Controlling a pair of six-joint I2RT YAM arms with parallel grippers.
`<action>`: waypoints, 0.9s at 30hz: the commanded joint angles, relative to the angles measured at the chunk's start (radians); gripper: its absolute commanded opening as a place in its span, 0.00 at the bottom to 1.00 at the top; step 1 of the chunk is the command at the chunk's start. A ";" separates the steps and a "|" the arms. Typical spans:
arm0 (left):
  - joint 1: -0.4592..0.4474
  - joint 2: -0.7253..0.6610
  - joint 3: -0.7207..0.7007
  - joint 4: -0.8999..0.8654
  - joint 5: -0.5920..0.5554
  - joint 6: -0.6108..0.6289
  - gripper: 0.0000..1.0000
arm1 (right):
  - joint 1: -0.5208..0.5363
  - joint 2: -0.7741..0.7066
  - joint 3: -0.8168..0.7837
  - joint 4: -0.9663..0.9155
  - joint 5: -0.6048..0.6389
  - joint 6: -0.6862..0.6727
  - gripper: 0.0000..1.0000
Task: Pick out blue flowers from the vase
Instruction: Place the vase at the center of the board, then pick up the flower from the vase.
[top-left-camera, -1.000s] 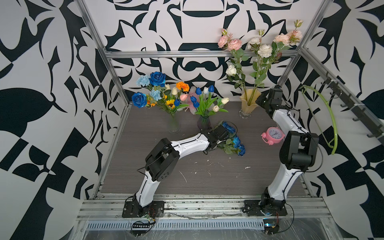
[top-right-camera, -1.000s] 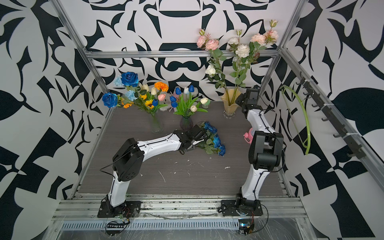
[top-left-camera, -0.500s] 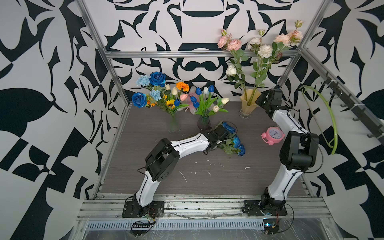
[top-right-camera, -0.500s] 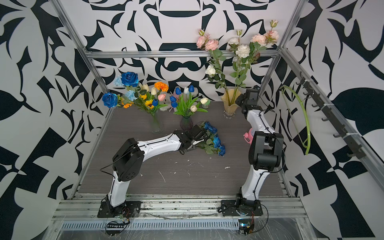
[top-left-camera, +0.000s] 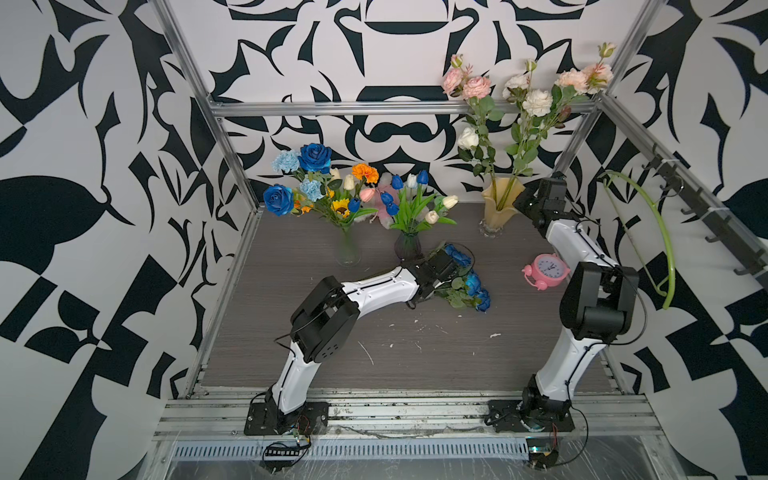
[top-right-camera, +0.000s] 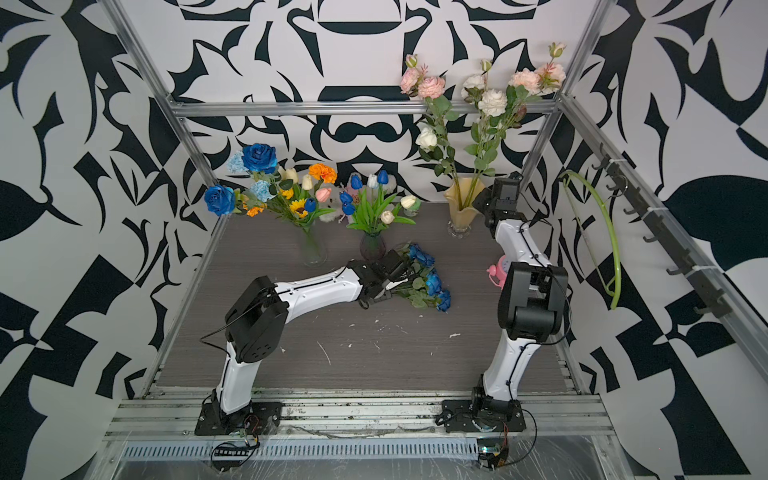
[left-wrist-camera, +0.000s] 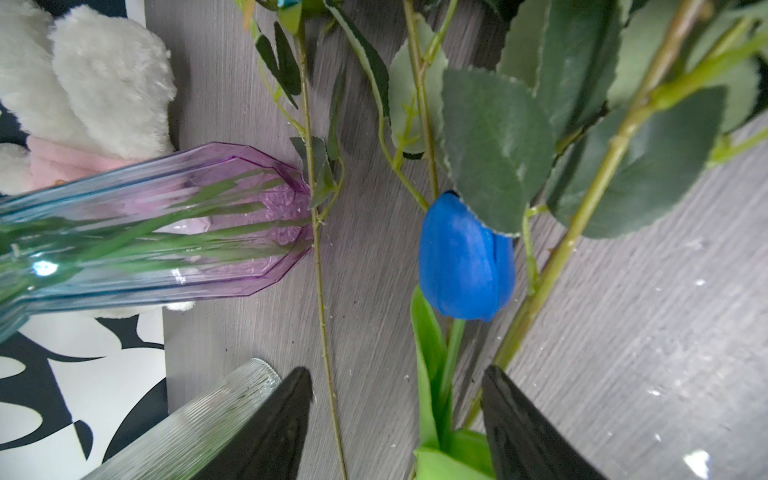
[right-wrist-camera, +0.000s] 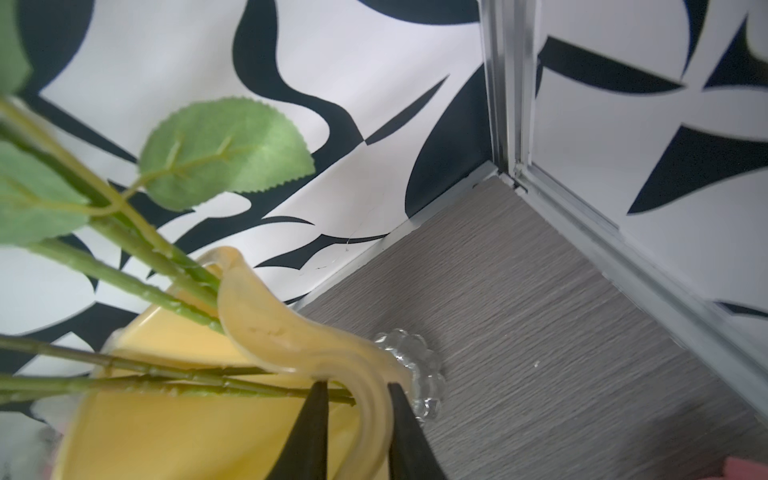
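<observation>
Grey desk (top-left-camera: 415, 365). My left hand (left-wrist-camera: 397, 370) gaped, empty, around blue tulip (left-wrist-camera: 463, 257) stem beside purple vase (left-wrist-camera: 208, 216). Right hand (right-wrist-camera: 356, 385) straddled rim of yellow vase (right-wrist-camera: 266, 316), grip unclear. Snagged stems could tip purple vase.

pink clock (top-left-camera: 547, 269), perhaps plush rabbit (left-wrist-camera: 108, 79)

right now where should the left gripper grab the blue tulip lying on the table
By its green stem just below the bloom, from above. The blue tulip lies flat on the table, stem pointing between the open jaws of the left gripper. Other stems lie close on both sides.
</observation>
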 joint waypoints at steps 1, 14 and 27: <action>-0.005 0.014 0.011 -0.018 0.005 -0.015 0.68 | -0.002 0.020 0.027 -0.026 0.017 -0.021 0.36; -0.005 0.008 0.002 -0.014 -0.004 -0.027 0.68 | -0.005 0.031 0.045 -0.026 0.014 -0.049 0.54; -0.005 -0.011 -0.021 -0.004 -0.014 -0.037 0.68 | -0.004 -0.052 -0.025 0.053 0.050 -0.071 0.94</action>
